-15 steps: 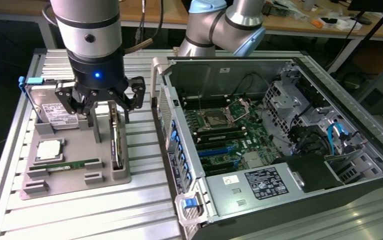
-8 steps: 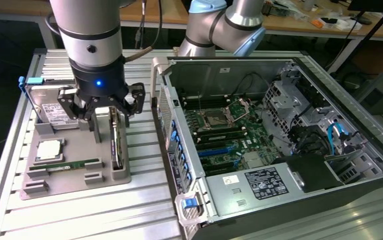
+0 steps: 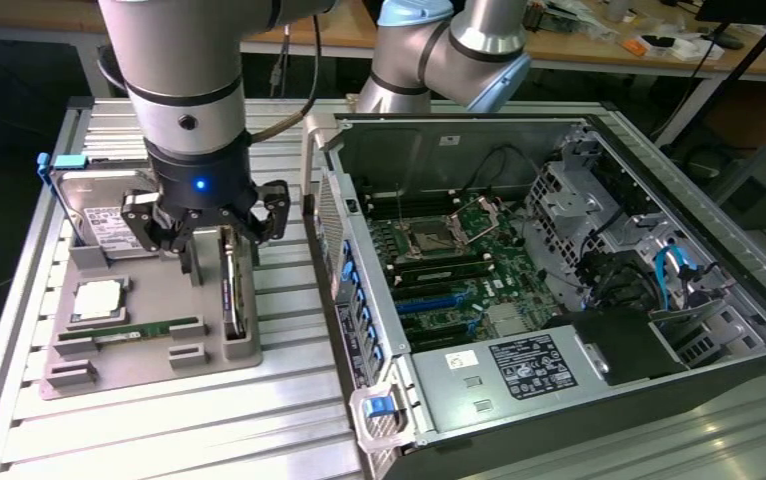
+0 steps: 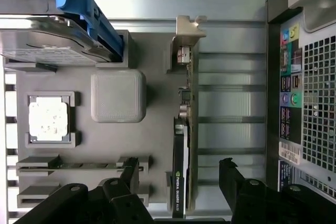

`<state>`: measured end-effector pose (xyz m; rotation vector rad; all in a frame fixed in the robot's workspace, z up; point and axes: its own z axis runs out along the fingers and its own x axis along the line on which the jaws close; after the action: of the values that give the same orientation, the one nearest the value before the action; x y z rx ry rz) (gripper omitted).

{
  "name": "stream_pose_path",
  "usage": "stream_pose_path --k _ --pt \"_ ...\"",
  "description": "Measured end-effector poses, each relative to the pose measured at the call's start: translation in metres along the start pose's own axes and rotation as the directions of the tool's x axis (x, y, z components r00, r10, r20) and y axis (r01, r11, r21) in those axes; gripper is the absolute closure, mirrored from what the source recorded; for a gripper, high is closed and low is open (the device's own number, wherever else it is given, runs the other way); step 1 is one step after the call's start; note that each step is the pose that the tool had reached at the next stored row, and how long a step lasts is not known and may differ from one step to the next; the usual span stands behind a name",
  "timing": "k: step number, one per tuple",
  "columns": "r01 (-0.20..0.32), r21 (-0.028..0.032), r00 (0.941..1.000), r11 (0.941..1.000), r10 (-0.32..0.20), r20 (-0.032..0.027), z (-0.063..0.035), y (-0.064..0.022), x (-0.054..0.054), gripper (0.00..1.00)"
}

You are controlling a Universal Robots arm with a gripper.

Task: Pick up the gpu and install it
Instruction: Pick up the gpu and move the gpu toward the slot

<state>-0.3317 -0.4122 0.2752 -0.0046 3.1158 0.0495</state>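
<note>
**Jaws spread astride the gpu in its holder**

Jaws stand wide apart and empty, one finger (image 4: 130,174) on each side of the gpu (image 4: 179,182), with a gap showing on both sides. The card stands on its long edge in a slot of the grey holder (image 3: 156,365), its metal bracket (image 4: 189,30) at the far end from the fingers.

Handling, as a judgement: the card is stiff and light but fragile. Its flat faces carry components, so the grip is best taken across the thickness, on the dark cooler body. The bare board edge and the thin bracket are poorer places to hold. A skewed pinch could tilt the card in its slot.

Beside it the holder carries a hard drive (image 3: 103,225), a processor (image 3: 99,300) and a memory stick (image 3: 130,330). The holder rests on the slatted desk (image 3: 156,430).

The wrist view shows the clearance between each finger and the card, and a printed label on the card's edge. The exterior view adds the open case (image 3: 557,300) to its right of the holder, with the board and its slots exposed, and the arm (image 3: 190,90) upright above the card.
</note>
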Motion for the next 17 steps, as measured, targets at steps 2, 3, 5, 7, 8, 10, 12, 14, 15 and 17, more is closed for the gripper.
stream_pose_path --k 2,3,5,7,8,10,12,14,15,17 --pt "0.0 0.0 1.0 1.0 0.0 0.0 0.0037 -0.0001 0.0 0.28" --pt "0.0 0.0 1.0 1.0 0.0 0.0 0.0054 -0.0002 0.0 0.28" --pt "0.0 0.0 1.0 1.0 0.0 -0.0001 0.0095 -0.0003 0.0 0.28" --pt "0.0 0.0 1.0 1.0 0.0 0.0001 0.0154 -0.0005 0.0 0.28" --pt "0.0 0.0 1.0 1.0 0.0 0.0 0.0196 -0.0006 0.0 0.28" --pt "0.0 0.0001 1.0 1.0 0.0 0.0 0.0233 -0.0007 0.001 0.28" --pt "0.0 0.0 1.0 1.0 0.0 0.0 0.0265 -0.0008 0.001 0.28" --pt "0.0 0.0 1.0 1.0 0.0 -0.0001 0.0294 -0.0009 0.001 0.28" --pt "0.0 0.0 1.0 1.0 0.0 0.0 0.0301 -0.0009 0.001 0.28" --pt "0.0 0.0002 1.0 1.0 0.0 -0.0002 0.0303 -0.001 0.001 0.28"
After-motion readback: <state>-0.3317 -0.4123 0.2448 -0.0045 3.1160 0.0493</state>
